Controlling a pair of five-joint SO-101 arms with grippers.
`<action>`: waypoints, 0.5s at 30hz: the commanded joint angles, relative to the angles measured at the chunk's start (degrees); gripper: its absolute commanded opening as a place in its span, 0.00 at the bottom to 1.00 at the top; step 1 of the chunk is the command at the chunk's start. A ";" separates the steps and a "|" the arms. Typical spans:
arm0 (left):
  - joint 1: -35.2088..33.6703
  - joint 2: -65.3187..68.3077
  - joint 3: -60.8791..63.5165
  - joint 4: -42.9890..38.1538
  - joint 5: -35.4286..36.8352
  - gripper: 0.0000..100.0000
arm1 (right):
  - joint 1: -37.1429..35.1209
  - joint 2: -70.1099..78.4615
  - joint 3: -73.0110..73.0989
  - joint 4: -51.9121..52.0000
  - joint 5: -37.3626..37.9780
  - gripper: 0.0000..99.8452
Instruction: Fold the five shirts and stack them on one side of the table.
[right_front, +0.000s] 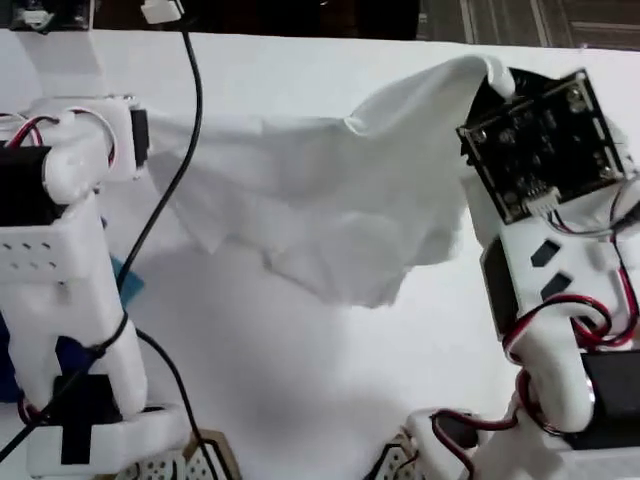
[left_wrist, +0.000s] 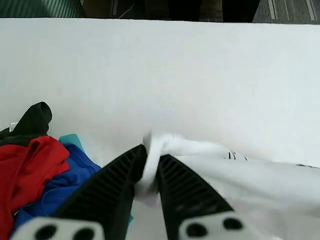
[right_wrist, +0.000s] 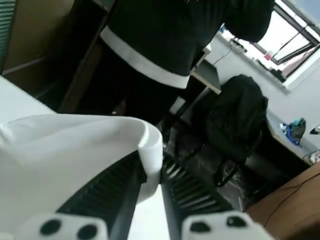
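Observation:
A white shirt (right_front: 320, 200) hangs stretched above the table between the two arms. My left gripper (left_wrist: 151, 160) is shut on one edge of the white shirt (left_wrist: 240, 185), at the left of the high view. My right gripper (right_wrist: 152, 167) is shut on another edge of the white shirt (right_wrist: 70, 155), held high at the right in the high view (right_front: 490, 80). A pile of red (left_wrist: 30, 170), blue (left_wrist: 65, 185) and black (left_wrist: 32, 120) shirts lies on the table beside the left gripper.
The white table (right_front: 300, 380) lies bare under the hanging shirt. A black cable (right_front: 185, 130) runs down past the left arm. A bit of the blue shirt (right_front: 128, 285) shows behind the left arm. A person in dark clothes stands beyond the far edge.

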 joint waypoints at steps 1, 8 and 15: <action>-1.67 -2.02 -3.91 0.35 1.67 0.03 | 0.66 -1.27 -1.85 -3.30 0.35 0.02; -6.07 -2.02 -10.24 -0.35 -1.85 0.03 | 5.41 -1.36 -2.29 -4.70 0.35 0.02; -7.12 -1.67 -16.66 -0.35 -5.10 0.03 | 12.18 -0.84 -2.29 -5.85 0.44 0.02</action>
